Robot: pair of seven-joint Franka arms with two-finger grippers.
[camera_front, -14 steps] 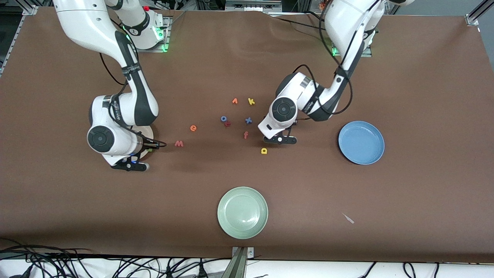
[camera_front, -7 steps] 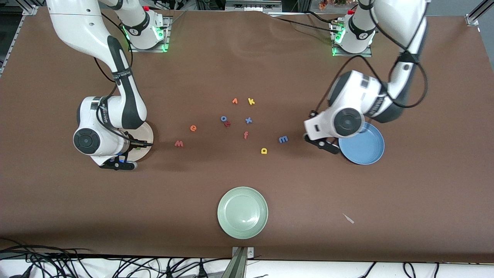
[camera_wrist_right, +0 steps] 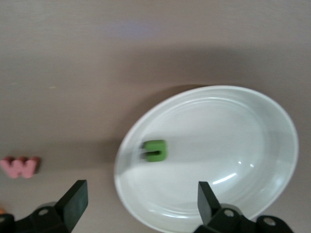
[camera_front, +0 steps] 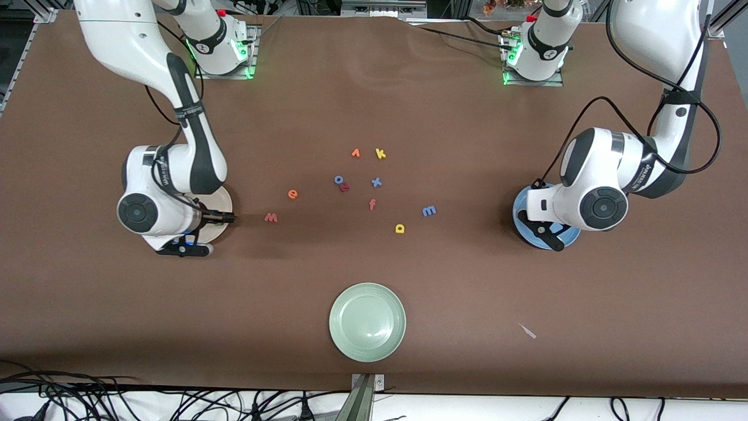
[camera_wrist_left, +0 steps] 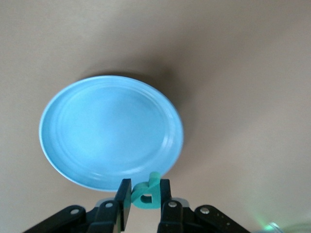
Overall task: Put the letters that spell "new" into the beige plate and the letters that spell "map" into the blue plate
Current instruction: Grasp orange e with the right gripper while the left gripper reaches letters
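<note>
Brown desk (camera_front: 374,280) carries your beige plate (camera_wrist_right: 272,126), green n (camera_wrist_right: 155,150) inside it, right tool (camera_wrist_right: 138,201) released above. Your left tool (camera_wrist_left: 145,206) clenches teal p (camera_wrist_left: 146,194) over blue plate (camera_wrist_left: 97,141), ready for dropping.

Two glossy white arms with black joint bands, looping black cables, black-fingered grippers, green-lit bases.

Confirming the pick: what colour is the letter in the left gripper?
Teal-green p, clearest in the left wrist view.
</note>
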